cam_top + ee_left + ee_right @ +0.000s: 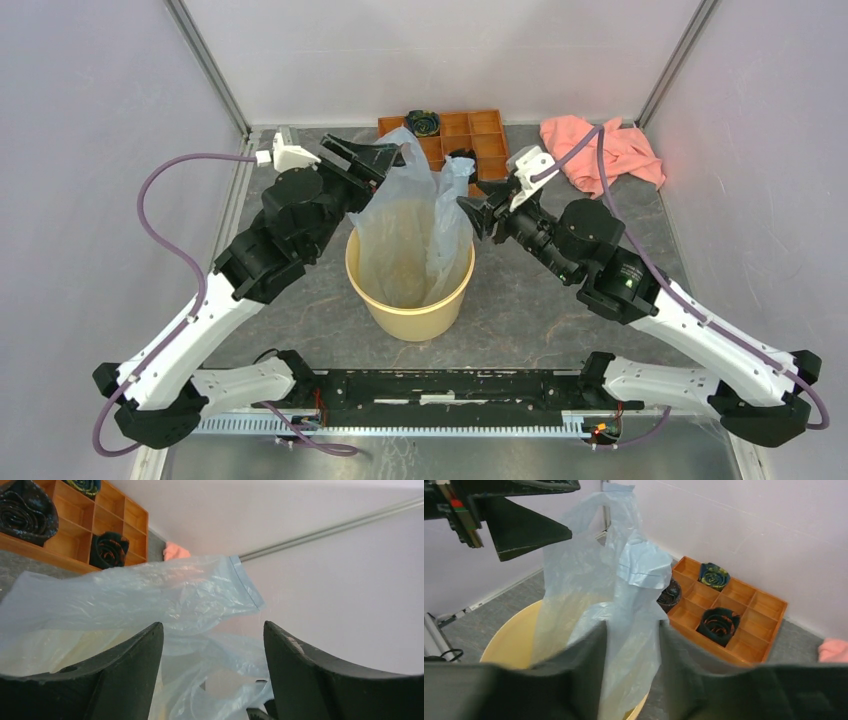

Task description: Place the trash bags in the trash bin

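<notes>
Black-fingered left gripper (385, 155) at ten o'clock from the trash bin (410, 322): spread wide, clamping nothing, tips just beside one raised loop handle of the trash bags (405, 215). At table centre, pale yellow trash bin standing upright, with the lower part of the pale blue-grey film down inside and both handles poking up above the rim. At two o'clock, right gripper (470, 213): parted partway, a fold of film hanging in the gap, apparently unpinched. Farther back at twelve o'clock, orange-brown wooden tray (490, 135) with dark rolls (423, 122); at two o'clock, salmon-pink cloth (600, 150), well apart.
</notes>
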Controlling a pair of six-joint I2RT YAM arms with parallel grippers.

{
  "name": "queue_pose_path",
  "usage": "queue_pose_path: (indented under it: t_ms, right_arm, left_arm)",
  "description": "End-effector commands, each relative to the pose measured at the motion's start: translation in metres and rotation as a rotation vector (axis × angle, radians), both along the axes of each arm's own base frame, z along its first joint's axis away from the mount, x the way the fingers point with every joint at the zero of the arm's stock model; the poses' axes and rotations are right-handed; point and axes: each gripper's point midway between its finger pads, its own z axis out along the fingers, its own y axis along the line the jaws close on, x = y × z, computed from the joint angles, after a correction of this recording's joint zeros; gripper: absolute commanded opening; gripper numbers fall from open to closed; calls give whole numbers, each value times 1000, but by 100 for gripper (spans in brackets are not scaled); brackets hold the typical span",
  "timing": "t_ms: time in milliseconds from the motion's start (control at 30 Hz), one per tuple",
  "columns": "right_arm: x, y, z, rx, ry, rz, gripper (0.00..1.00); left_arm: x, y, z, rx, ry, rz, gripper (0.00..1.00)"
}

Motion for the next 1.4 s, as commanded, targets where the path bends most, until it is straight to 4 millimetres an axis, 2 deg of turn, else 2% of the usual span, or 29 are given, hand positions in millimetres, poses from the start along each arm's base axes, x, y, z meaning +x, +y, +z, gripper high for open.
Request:
queue_pose_path:
  t_ms: [0, 33, 133, 200, 300, 400, 433, 467, 533, 600, 667, 933, 1100, 1167, 1233, 1333, 1367]
  right_arm:
    - [-9, 8, 39, 86, -2, 61, 65]
    - [-9, 8, 41, 85, 10, 59, 75]
    - [-6, 6, 45, 98, 49, 34, 85]
    - [-5, 6, 48, 130, 62, 23, 96]
    - [3, 14, 46, 158, 78, 3, 98]
    - [26, 14, 30, 143, 108, -114, 97]
    - [31, 13, 24, 135, 109, -143, 93]
    - [34, 13, 20, 128, 106, -158, 85]
    - [32, 18, 17, 118, 91, -128, 57]
    - [24, 24, 21, 147, 68, -64, 19]
    - [16, 24, 25, 195, 55, -25, 2]
    - [6, 26, 33, 214, 51, 34, 1]
    - [2, 21, 36, 223, 44, 37, 1]
    - [2, 20, 34, 219, 47, 34, 1]
    - [1, 19, 33, 215, 49, 32, 1]
    - [0, 15, 31, 208, 46, 24, 1]
    - [0, 13, 31, 206, 46, 19, 1]
  left_arm:
    - [15, 10, 6, -70, -1, 118, 82]
    - [18, 6, 4, -64, 3, 117, 85]
    - [25, -2, 0, -59, 19, 114, 89]
    - [29, -4, -5, -61, 33, 125, 90]
    - [32, -6, -8, -71, 44, 135, 91]
    - [34, -7, -7, -60, 39, 137, 93]
    - [34, -7, -5, -58, 35, 136, 93]
    - [34, -7, -4, -59, 30, 135, 93]
    - [35, -9, -1, -48, 9, 124, 95]
    - [34, -13, 7, -7, -40, 90, 95]
    - [34, -19, 15, 16, -94, 67, 92]
    - [45, -45, 21, 152, -181, 9, 89]
    - [53, -46, 7, 194, -131, 73, 86]
    - [57, -44, 3, 210, -134, 96, 80]
    - [59, -44, 2, 229, -140, 101, 69]
    - [58, -37, 2, 259, -140, 122, 38]
    - [58, -32, 1, 273, -131, 137, 30]
